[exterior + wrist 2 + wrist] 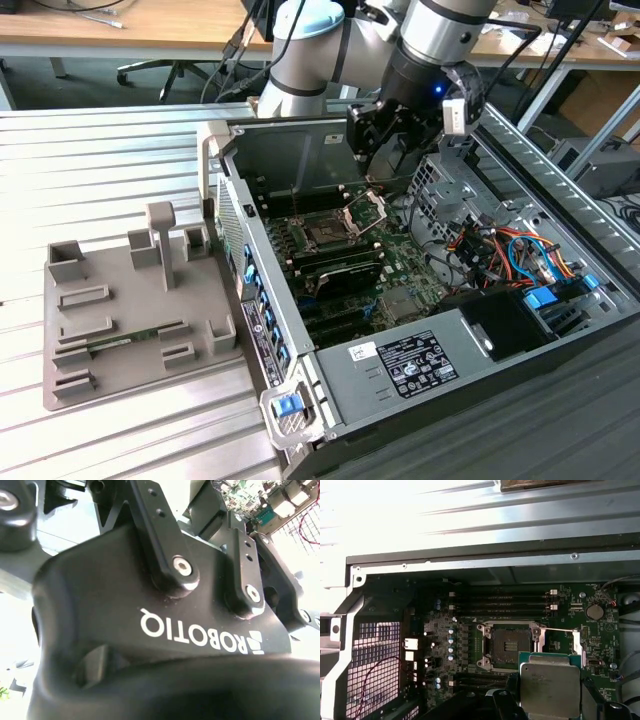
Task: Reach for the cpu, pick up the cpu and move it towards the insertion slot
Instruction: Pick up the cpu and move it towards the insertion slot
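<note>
Fingers (547,707) closed on the cpu (550,687), metal face up, held inside the open computer case (480,350). In the first wrist view, the cpu hangs just beside the insertion slot (509,645), overlapping its near corner. Slot open and bare, frame raised. Grey tray (130,340) lies well apart on the desk (100,160).

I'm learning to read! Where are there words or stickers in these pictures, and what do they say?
Black casing: big white letters, upside down, a maker's name, not quoted here.
White sticker on the computer case: scribble too small to read.
Black label beside it: print too small to read.
Circuit board: tiny white marks, too small to read.
Chip: nothing readable on its metal face.
</note>
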